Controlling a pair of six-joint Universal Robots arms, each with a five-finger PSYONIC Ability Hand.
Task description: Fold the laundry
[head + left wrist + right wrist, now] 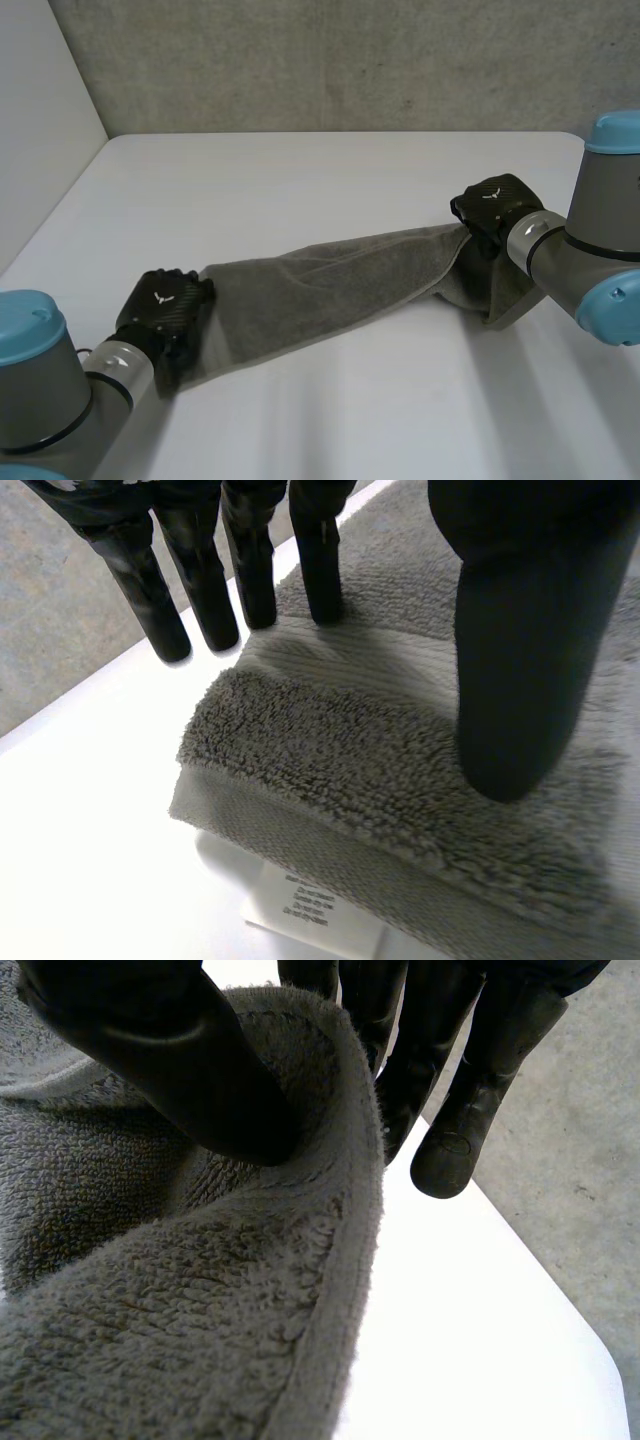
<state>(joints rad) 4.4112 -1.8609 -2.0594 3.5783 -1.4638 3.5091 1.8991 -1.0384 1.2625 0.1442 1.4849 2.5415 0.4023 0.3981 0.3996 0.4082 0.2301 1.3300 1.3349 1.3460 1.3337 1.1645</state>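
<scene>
There is one white worktop (330, 180), flat and smooth. On it lies one grey towel (330, 285). It is long, soft and fluffy, with a flat woven band near one end. It stretches across the worktop from one hand to the other.

There are two arms, grey with light-blue caps: the left arm (40, 390) and the right arm (600, 230). Each ends in one black hand.

The left hand (163, 308) sits on the near end of the towel. Its fingers (160, 610) are straight and spread wide from its thumb (520, 680). Some fingertips rest on the woven band and some on the worktop just beside it. The thumb tip presses down on the fluffy part.

The right hand (495, 205) holds the far end of the towel up off the worktop. Its fingers (455, 1130) are behind the towel's edge and its thumb (190, 1070) is in front, pinching it.

One small white label (315, 915) with tiny print pokes out from under the towel's near end.
</scene>
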